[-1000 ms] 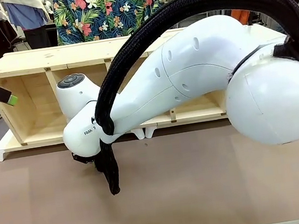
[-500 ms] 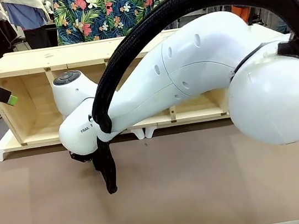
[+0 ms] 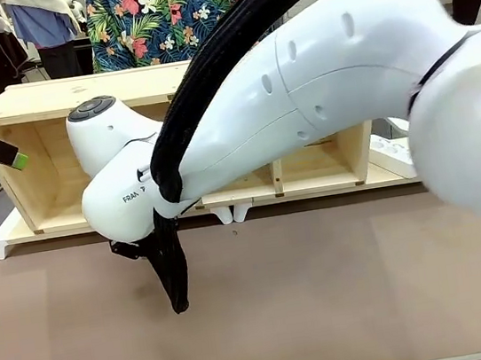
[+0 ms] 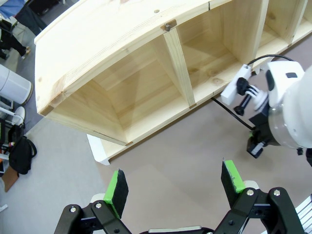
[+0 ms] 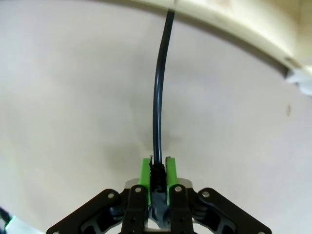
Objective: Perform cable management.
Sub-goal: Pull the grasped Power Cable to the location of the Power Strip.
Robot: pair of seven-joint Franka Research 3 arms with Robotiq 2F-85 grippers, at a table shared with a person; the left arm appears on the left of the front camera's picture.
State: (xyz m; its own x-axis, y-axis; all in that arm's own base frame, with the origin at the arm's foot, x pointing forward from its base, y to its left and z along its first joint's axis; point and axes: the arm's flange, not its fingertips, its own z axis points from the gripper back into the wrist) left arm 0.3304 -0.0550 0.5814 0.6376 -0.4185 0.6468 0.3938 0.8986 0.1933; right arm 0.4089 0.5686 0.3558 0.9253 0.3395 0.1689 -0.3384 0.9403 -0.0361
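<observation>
Front view: my right arm (image 3: 315, 71) reaches low over the counter (image 3: 328, 293). Left wrist: the left fingers (image 4: 116, 187) stand wide open, holding nothing. Right wrist: the right fingers (image 5: 145, 171) are closed on the cable (image 5: 157, 97), which runs away across the counter.

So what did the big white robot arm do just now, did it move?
Yes. The white right arm swung a little toward the robot's left, and its elbow lifted, uncovering more of the lower right corner of the pale wooden shelf box. Its right gripper is shut on the thin black cable. The open left gripper and the shelf stayed put.
</observation>
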